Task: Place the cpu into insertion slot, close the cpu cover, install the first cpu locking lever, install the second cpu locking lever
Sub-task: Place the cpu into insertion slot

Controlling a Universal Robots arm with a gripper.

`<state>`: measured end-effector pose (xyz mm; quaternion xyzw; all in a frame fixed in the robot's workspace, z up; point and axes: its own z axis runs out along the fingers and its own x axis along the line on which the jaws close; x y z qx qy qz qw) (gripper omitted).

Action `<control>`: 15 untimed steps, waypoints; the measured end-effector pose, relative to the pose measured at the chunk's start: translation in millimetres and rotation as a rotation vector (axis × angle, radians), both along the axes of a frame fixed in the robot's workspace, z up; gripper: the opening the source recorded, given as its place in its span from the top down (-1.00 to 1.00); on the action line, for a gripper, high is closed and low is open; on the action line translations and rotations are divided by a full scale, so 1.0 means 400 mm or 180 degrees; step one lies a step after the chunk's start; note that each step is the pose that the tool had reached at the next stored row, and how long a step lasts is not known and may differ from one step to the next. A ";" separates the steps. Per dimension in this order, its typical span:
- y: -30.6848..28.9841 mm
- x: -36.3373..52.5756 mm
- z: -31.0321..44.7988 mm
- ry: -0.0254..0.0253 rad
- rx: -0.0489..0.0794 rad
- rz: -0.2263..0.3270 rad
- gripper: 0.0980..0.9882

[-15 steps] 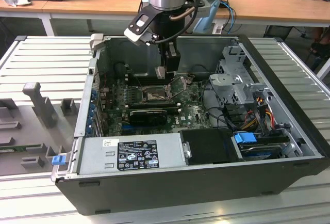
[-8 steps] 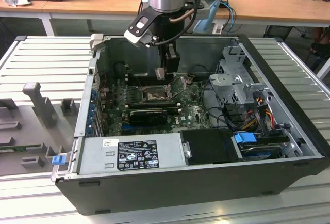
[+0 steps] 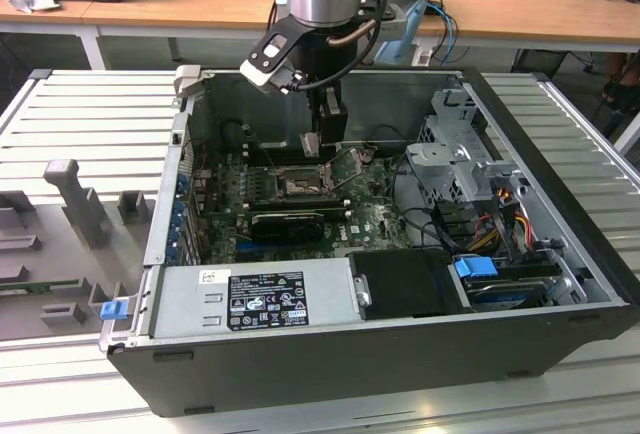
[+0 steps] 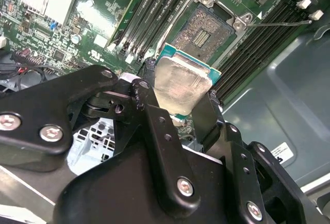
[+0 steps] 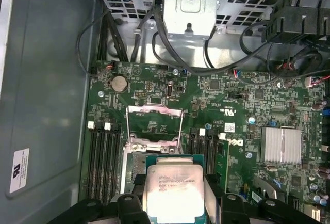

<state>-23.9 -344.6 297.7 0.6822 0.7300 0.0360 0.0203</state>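
over the open socket: cpu clamped in the claw, not yet seated

between the two black fingers of the claw sits the cpu. the claw is closed only as far as the chip's width allows and grips it by two opposite edges, with the pale silvery face turned up toward both wrist cameras. the chip looks flat to the board rather than tipped, and its edges run roughly parallel to the metal rim of the socket.

the insertion slot lies below the chip and a little beyond its far edge. in the second wrist view most of the dark pin field shows past that edge. in the first wrist view the chip overlaps the nearer part of the slot. in the exterior view the chip hangs apart from the socket, with open air between them. how squarely it sits over the opening cannot be judged exactly.

further out, the cpu cover stands swung open on the side of the slot toward the exterior view's right, so its frame leaves the socket uncovered. long black ram slots flank the socket on the green motherboard. the board lies in the open computer case, which rests on a ribbed grey tabletop.
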 end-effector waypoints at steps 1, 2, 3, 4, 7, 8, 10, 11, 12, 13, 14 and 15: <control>0.000 0.000 0.000 0.0000 0.0000 -0.0006 0.04; 0.000 0.000 -0.001 0.0000 0.0001 -0.0018 0.04; 0.000 0.000 -0.001 0.0000 0.0000 -0.0027 0.04; 0.000 0.000 -0.002 0.0000 0.0000 -0.0040 0.04; 0.000 0.000 -0.005 0.0000 0.0001 -0.0047 0.04; 0.000 0.000 -0.006 0.0000 0.0001 -0.0047 0.04; 0.000 0.000 -0.010 0.0000 0.0001 -0.0048 0.04; 0.000 0.000 -0.015 0.0000 0.0002 -0.0048 0.04; 0.000 0.000 -0.017 0.0000 0.0001 -0.0049 0.04; 0.000 0.000 -0.020 -0.0001 0.0001 -0.0050 0.04; 0.000 0.000 -0.023 -0.0001 0.0001 -0.0052 0.04; 0.000 0.000 -0.031 -0.0001 0.0001 -0.0058 0.04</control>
